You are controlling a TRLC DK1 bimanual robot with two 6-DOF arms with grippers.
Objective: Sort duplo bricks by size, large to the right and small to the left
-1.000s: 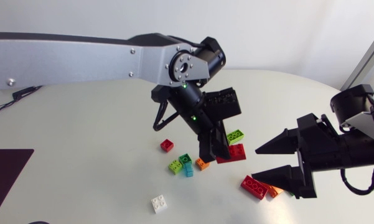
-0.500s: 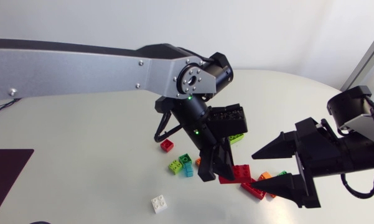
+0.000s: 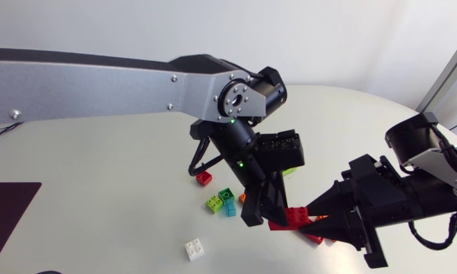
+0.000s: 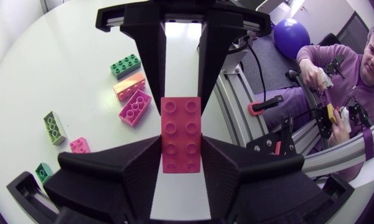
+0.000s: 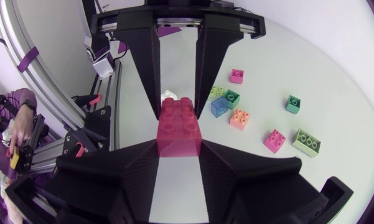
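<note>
**Q:** What is held between the two grippers?

**A:** A red two-by-four duplo brick [image 4: 180, 124] is held at both ends. One end is clamped between the fingers of the left gripper [image 4: 180, 140]. The other end is pressed from two sides by the fingers of the right gripper [image 5: 179, 143]. The two pairs of fingertips are set near one another along the brick's sides, but no contact between them can be seen.

**Q:** How is the long axis laid?

**A:** It is laid along the line joining the grippers, so that one short end is pointed into each. In the head view it is seen roughly level. The studded face, two rows of four, is turned toward the left wrist camera.

**Q:** Where is the brick placed over the surface [image 3: 122, 190]?

**A:** It is placed a little right of the middle. The left arm is extended past the centre, and the right gripper is pointed leftward to meet it.

**Q:** What else is shown?

**A:** A small red brick [image 3: 204, 178], a light-green brick [image 3: 214, 204], a dark-green brick [image 3: 226, 195] and a white brick [image 3: 195, 249] are scattered to the left, apart from the held brick. A second red brick [image 3: 313, 238] is partly hidden under the right gripper.
</note>
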